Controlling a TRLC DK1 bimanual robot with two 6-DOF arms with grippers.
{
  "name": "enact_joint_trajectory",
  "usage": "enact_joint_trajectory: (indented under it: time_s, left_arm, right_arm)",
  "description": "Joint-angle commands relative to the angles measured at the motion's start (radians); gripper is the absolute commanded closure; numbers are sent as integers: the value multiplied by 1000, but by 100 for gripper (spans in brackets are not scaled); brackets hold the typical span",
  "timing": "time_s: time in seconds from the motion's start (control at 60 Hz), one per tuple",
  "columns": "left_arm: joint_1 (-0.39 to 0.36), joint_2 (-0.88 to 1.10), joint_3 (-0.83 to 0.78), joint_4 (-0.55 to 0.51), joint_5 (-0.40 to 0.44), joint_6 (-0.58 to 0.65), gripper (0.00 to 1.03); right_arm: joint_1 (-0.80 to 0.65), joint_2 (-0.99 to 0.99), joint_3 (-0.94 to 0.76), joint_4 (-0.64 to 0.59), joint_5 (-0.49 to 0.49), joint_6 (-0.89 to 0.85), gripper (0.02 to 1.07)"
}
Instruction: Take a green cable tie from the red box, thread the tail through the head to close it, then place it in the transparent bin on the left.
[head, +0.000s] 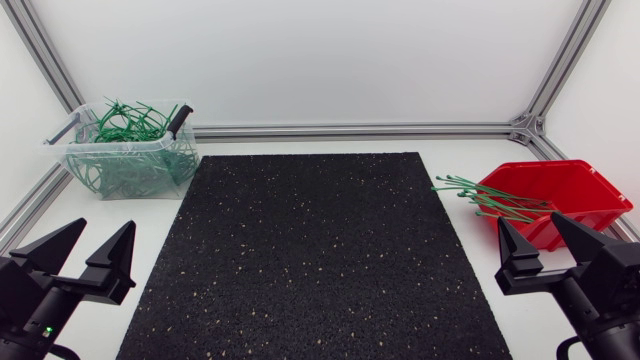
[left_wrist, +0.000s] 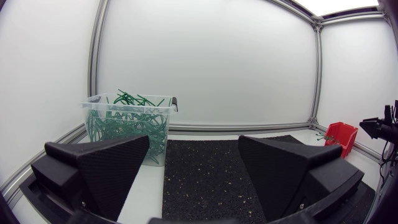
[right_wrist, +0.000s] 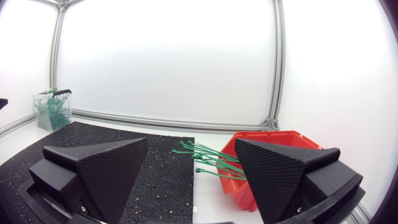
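The red box (head: 560, 200) sits at the table's right edge, with green cable ties (head: 480, 196) sticking out of it toward the mat. In the right wrist view the red box (right_wrist: 273, 158) and its green ties (right_wrist: 208, 158) lie just ahead of my right gripper (right_wrist: 189, 165), which stands open and holds nothing. The transparent bin (head: 125, 150) at the back left is full of closed green ties. My left gripper (head: 80, 250) rests open near the front left corner, and the bin (left_wrist: 127, 124) shows ahead of it in the left wrist view. My right gripper (head: 540, 245) is at the front right.
A black speckled mat (head: 315, 250) covers the middle of the table. An aluminium frame rail (head: 350, 130) runs along the back edge, with white walls behind it. The bin has a black-handled clip (head: 180, 120) on its rim.
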Motion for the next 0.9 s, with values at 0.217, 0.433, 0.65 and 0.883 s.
enact_joint_trajectory:
  time_s: [0.217,0.433,0.65,0.883]
  left_arm:
    - [-1,-7,-44,0,7,10,4]
    - [-1,-7,-44,0,7,10,4]
    - [2,-7,-44,0,7,10,4]
    - [2,-7,-44,0,7,10,4]
  right_arm:
    - [15,-12,-10,10,6,0,6]
    - [21,-11,64,-24,17,9,6]
    - [22,40,169,-55,20,9,6]
    - [21,167,337,-85,27,9,6]
